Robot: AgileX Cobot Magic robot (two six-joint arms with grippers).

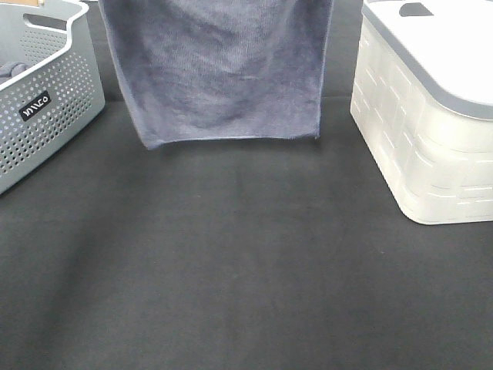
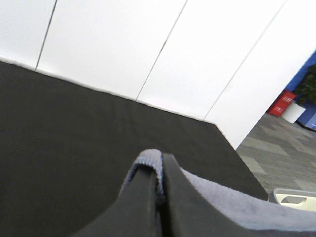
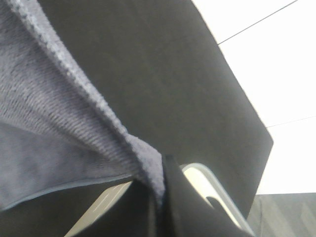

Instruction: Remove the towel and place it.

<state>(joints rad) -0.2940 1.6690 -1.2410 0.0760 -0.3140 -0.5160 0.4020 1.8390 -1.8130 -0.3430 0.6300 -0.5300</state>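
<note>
- The towel [image 1: 219,69] hangs as a flat, roughly rectangular sheet at the far middle of the scene, between the basket and the box. Its top runs out of the high view.
- Its fabric is a soft greyish-lavender microfibre with a short, brushed nap that shows lighter and darker patches. A thin stitched hem runs along the side and bottom edges, and the bottom edge bows slightly.
- Whether that bottom edge touches the table cover [image 1: 246,270] cannot be told.
- The left gripper [image 2: 159,170] has its two smooth black fingers pressed together on a bunched corner of the towel [image 2: 232,202], with a small loop of hem poking out above the tips.
- The right gripper [image 3: 159,190] likewise pinches a gathered corner, and the ribbed pile and rolled hem of the towel [image 3: 54,123] stretch away from it.
- The table cover is a matte black cloth with faint creases.
- At far left sits a grey plastic basket [image 1: 46,116] with rounded corners, walls dotted with round holes and a small black label.
- At far right stands a white plastic box [image 1: 416,146] with a moulded woven-block relief under a grey-rimmed lid [image 1: 439,46].
</note>
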